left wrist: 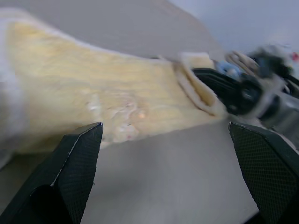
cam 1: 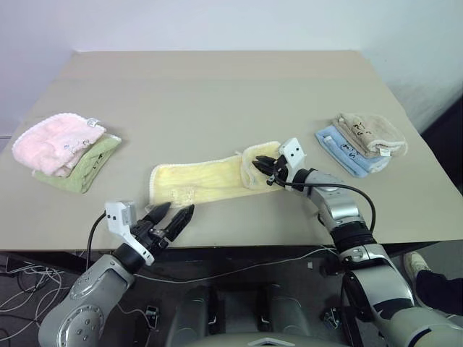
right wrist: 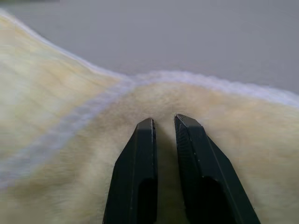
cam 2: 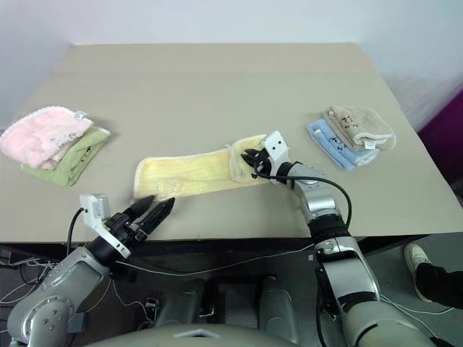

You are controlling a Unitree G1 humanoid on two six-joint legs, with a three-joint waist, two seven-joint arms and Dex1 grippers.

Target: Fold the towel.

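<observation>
1. The right gripper (cam 1: 266, 170) is nearly closed, resting empty on the turned-over right end of the yellow towel (cam 1: 206, 181), which lies near the table (cam 1: 217, 94) front edge.
2. The left gripper (cam 1: 171, 217) hangs wide open and empty, short of the left end.
3. Risk: a shallow pinch could slip (terry bunches).
4. No cloth sits between the fingers.
</observation>
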